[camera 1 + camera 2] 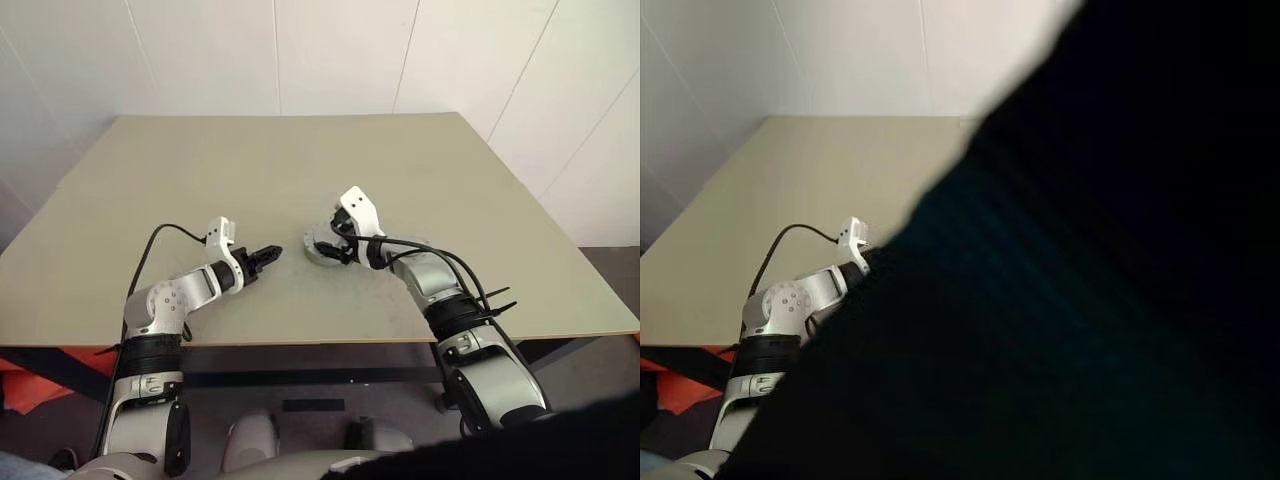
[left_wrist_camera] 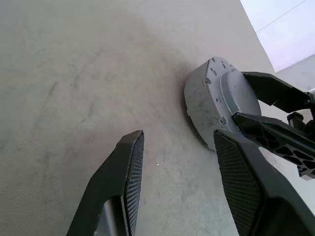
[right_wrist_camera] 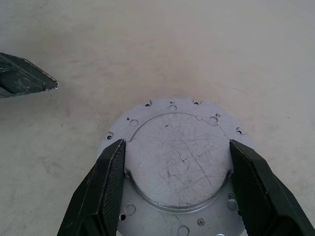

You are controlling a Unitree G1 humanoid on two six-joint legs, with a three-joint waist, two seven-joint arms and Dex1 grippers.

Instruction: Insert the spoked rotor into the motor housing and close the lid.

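A round grey metal assembly, the motor housing (image 3: pixel 177 167), sat on the beige tabletop (image 1: pixel 300 170) a little right of centre and toward the robot's edge. In the right wrist view its upward face showed a flat, scratched raised disc within a wider flange dotted with small holes; neither copper windings nor spokes could be seen, so whether this face was the lid or the housing's base could not be told. The right claw (image 3: pixel 177 189) reached it from the robot's side, its two black fingers (image 3: pixel 106 191) set on opposite sides of the raised disc and lying against its edge, spread wide to that width, so it appeared to be gripping the disc, though the firmness of the hold could not be judged. In the left eye view this claw lay over the near side of the housing, which rested flat on the tabletop. The left claw (image 1: pixel 265 255) was to the left of the housing, apart from it, low over bare tabletop with its tip pointing toward the piece. In the left wrist view its fingers (image 2: pixel 125 172) stood parted with nothing between them, and the housing's ridged side wall showed beyond them with the right claw's fingers clasped over it. In the right eye view a large dark shape close to the lens covered the housing and the right arm, leaving the left arm and a strip of tabletop visible.
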